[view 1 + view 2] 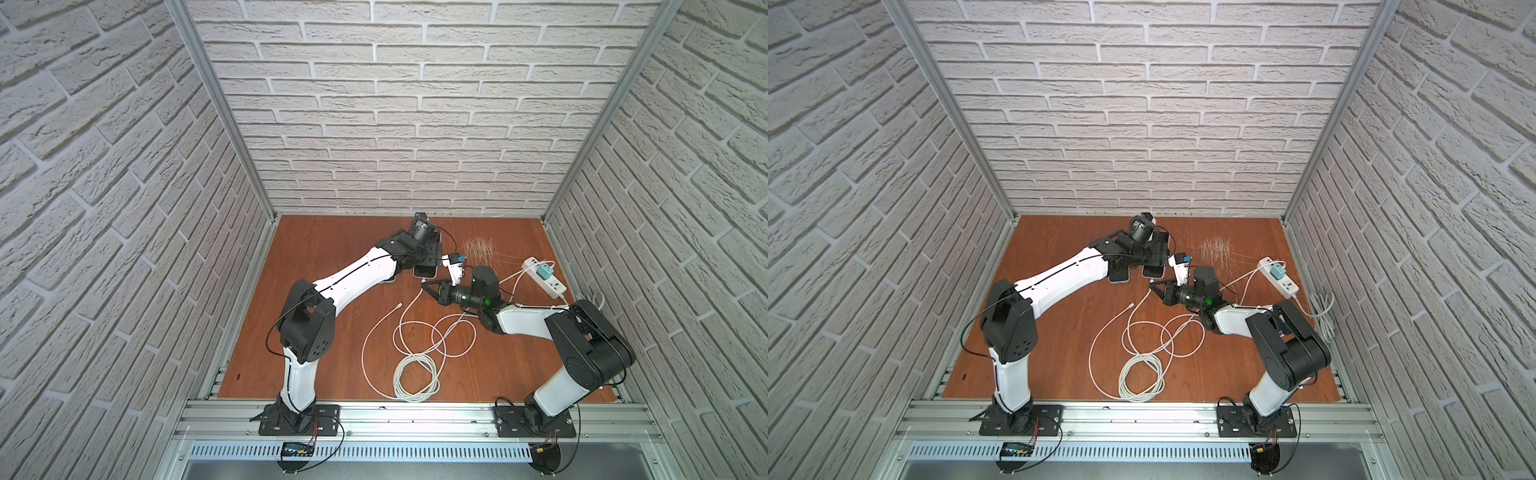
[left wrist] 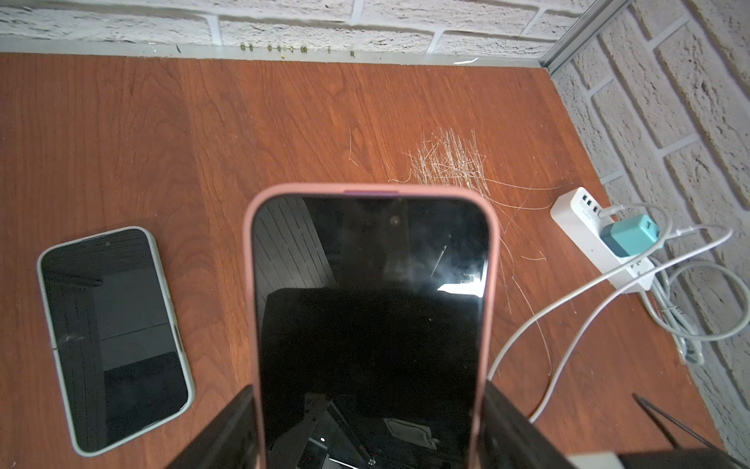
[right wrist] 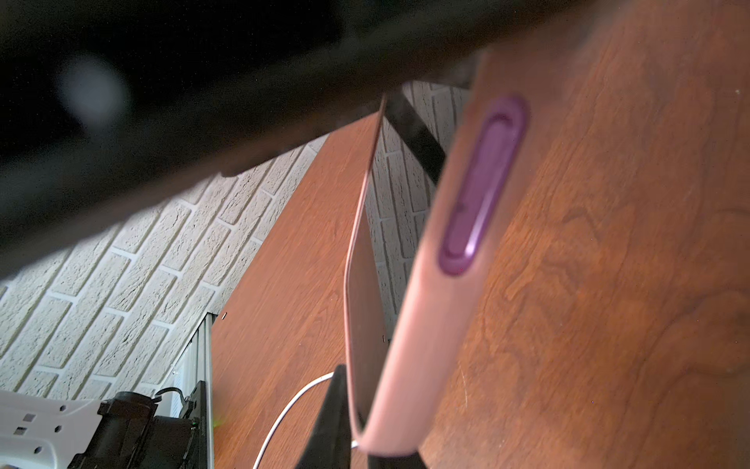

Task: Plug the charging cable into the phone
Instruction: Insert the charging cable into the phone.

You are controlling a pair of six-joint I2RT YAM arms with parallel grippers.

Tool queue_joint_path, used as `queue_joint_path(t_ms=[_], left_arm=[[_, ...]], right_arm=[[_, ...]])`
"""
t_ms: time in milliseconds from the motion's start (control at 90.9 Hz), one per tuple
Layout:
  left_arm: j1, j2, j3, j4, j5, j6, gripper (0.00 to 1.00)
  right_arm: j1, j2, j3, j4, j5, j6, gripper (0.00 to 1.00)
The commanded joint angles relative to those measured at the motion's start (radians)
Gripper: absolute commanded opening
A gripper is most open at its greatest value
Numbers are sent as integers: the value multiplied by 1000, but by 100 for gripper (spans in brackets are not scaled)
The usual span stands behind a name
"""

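Bright even light; top-view edges bowed; right-wrist foreground blurred; glare on phone [image 2: 369,325].

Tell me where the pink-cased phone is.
In a top view the pink-cased phone is held by the left pincer over the table centre; the green-cased phone lies to its left.

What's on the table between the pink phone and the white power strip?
Pale loose fibres on the wood and two white cables, as the left wrist view shows.
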Motion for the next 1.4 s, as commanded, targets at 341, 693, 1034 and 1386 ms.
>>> queue_joint_path(t_ms=[341, 693, 1034, 1386], left_arm=[[-13, -45, -21, 34, 34, 6, 14], [-40, -49, -86, 33, 38, -4, 14], [-51, -131, -216, 18, 33, -4, 13], [-83, -91, -166, -43, 13, 6, 13]], right_arm=[[-17, -41, -15, 76, 18, 14, 3], [-20, -44, -21, 81, 19, 16, 3], [-20, -52, -25, 80, 26, 14, 3], [-20, -74, -34, 79, 18, -6, 3]])
